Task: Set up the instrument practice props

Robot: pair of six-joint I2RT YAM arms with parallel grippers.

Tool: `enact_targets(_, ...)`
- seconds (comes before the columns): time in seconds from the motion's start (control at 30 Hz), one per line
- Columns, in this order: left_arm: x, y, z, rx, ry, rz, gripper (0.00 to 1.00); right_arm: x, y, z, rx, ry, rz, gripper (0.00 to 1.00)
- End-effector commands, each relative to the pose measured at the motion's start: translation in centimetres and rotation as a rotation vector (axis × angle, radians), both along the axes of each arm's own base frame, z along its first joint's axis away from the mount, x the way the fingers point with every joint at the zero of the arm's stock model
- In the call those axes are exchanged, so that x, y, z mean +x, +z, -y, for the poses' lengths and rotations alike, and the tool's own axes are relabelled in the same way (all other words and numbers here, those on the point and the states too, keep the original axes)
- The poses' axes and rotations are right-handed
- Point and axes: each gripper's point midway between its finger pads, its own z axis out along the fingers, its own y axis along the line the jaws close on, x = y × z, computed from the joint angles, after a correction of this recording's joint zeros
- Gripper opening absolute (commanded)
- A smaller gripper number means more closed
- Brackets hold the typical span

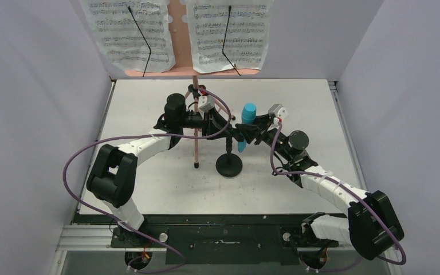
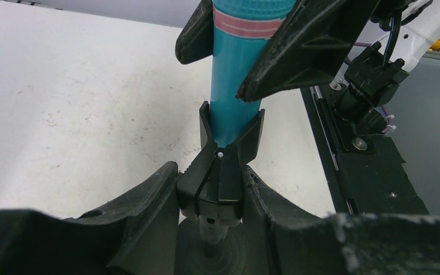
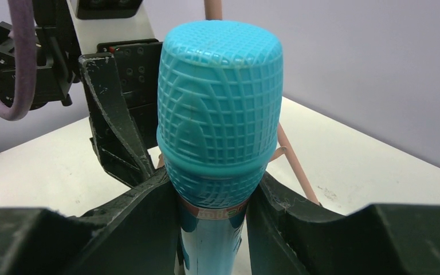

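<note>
The teal toy microphone (image 1: 247, 114) stands upright, its lower end in the forked clip of the short black mic stand (image 1: 229, 166). My right gripper (image 3: 215, 215) is shut on the microphone (image 3: 217, 114) just under its mesh head. My left gripper (image 2: 213, 180) is shut on the stand's clip (image 2: 220, 172), one finger pressed on each side, below the microphone's body (image 2: 235, 97). The stand's round base rests on the table. The pink music stand (image 1: 177, 34) stands at the back with two sheet-music pages (image 1: 129, 31) (image 1: 229, 31) on it.
The music stand's pink pole (image 1: 195, 132) rises just left of my left gripper (image 1: 226, 130), and one of its legs (image 3: 295, 166) passes behind the microphone. Grey walls close in the white table (image 1: 149, 183) on three sides. A black rail (image 1: 217, 232) runs along the near edge.
</note>
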Motion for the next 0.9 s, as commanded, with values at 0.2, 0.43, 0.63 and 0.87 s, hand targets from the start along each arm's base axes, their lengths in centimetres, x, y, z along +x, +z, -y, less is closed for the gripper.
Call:
enact_targets(0.2,-0.9,2.7,0.0,-0.052,-0.031,0.058,0.00,-0.5,4.1,-1.6,0.088,0.030,0.130,0.05)
enact_targets(0.43,-1.1,3.4,0.0,-0.082,-0.032,0.063,0.00,-0.6,3.8,-2.1,0.091,0.037,0.121,0.05)
enact_targets(0.63,-1.1,3.8,0.0,-0.104,-0.019,0.070,0.00,-0.6,3.6,-1.8,0.086,0.022,0.113,0.05)
enact_targets(0.87,-0.9,4.2,-0.3,-0.118,0.026,0.119,0.23,-0.6,3.1,-1.7,0.077,0.017,0.098,0.05)
